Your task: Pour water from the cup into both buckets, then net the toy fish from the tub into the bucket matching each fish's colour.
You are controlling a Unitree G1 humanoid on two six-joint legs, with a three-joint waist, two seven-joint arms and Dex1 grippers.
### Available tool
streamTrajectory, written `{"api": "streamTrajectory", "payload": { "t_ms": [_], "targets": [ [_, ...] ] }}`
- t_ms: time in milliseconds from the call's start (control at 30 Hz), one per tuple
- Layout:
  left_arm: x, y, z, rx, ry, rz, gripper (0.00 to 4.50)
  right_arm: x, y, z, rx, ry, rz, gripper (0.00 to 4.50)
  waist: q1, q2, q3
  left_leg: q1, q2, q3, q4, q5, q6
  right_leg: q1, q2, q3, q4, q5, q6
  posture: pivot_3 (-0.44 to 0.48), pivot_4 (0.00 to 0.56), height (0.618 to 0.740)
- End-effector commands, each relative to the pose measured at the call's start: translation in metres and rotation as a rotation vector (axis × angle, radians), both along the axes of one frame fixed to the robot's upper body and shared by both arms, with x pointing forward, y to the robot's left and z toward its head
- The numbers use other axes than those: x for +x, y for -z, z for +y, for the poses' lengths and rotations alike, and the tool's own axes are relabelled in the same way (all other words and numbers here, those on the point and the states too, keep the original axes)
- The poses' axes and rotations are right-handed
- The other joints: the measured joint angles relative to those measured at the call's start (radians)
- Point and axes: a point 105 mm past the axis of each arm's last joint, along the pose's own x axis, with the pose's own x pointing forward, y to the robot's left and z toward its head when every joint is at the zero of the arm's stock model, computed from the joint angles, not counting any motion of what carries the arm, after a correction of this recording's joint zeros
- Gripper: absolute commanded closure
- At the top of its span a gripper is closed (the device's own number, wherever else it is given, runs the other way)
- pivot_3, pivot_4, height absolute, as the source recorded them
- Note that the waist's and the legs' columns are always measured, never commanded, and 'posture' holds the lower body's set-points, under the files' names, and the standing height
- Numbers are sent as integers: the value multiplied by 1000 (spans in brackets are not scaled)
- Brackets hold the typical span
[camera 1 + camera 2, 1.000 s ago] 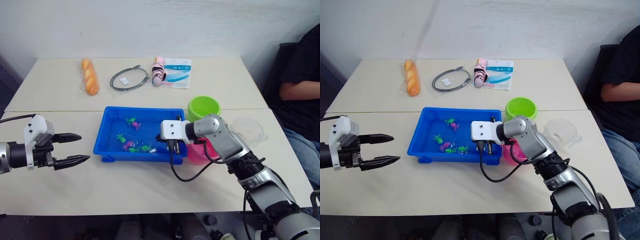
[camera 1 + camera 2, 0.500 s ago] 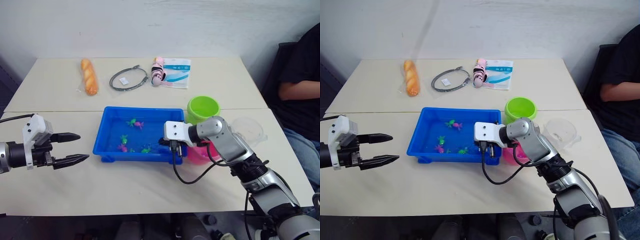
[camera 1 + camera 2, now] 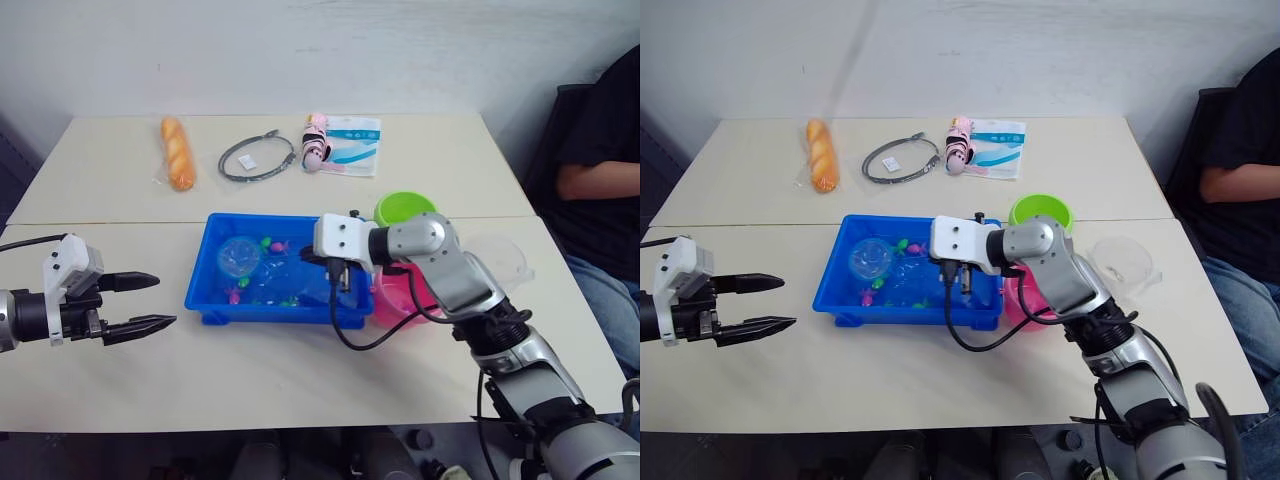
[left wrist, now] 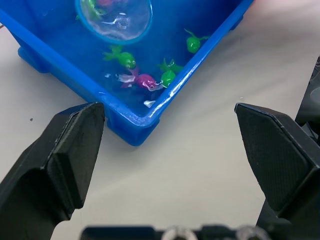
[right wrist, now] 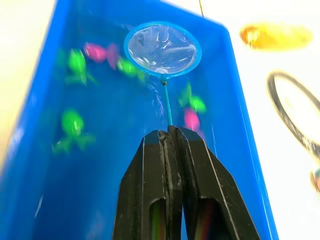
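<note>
The right gripper [image 5: 171, 137] is clamped on the thin handle of the small round blue-hooped mesh net [image 5: 162, 49], which hangs over the far-left part of the wide blue rectangular plastic tub [image 3: 205, 290]. The left gripper [image 3: 140, 302] hovers wide apart and empty over the pale bench [image 3: 280, 370], just left of the tub.

The clear plastic measuring cup [image 3: 497, 258] sits set down to the right of the two pails, so the pouring looks finished, though water in the pails cannot be confirmed. Netting appears barely started: the tiny plastic toy fish [image 4: 146, 80] lie in the tub, and none can be made out in either pail.

Counts: two buckets, one lime green bucket [image 3: 405, 210] and one pink bucket [image 3: 408, 302]; one cup; one net; one tub. The right wrist view shows about six fish, roughly four green and two pink.
</note>
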Motion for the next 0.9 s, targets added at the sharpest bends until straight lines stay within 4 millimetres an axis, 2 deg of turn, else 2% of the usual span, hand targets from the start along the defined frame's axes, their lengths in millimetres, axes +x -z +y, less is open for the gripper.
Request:
{"api": "streamTrajectory", "payload": {
  "t_ms": [33,200,433,600,767,900],
  "targets": [
    [0,-14,0,26,9,-51,22,-8,-1,13,-13,-54,-42,4500,1,0,0,0,0,0,0,0,0,0,0,0,0,0,0,0,150,740],
    [-4,-15,6,38,-11,-51,22,2,14,12,-97,-44,-114,4500,0,0,0,0,0,0,0,0,0,0,0,0,0,0,0,0,150,740],
    [-8,-15,9,43,-26,-48,22,21,12,-1,-139,8,-205,4500,-2,0,0,0,0,0,0,0,0,-1,0,0,0,0,0,0,150,740],
    [-9,-15,9,42,-28,-48,22,18,16,0,-167,-27,-219,4500,-1,0,0,-1,0,0,0,0,0,-1,0,0,0,0,0,0,150,740],
    [-9,-15,13,45,-38,-44,22,12,24,12,-193,-71,-242,4500,-3,0,0,-1,0,0,0,0,0,-1,0,0,0,0,0,0,150,740],
    [-8,-15,21,55,-58,-46,22,10,22,22,-190,-87,-256,4500,-2,0,0,-1,0,0,0,0,0,-1,0,0,0,0,0,0,150,740]
  ]
}}
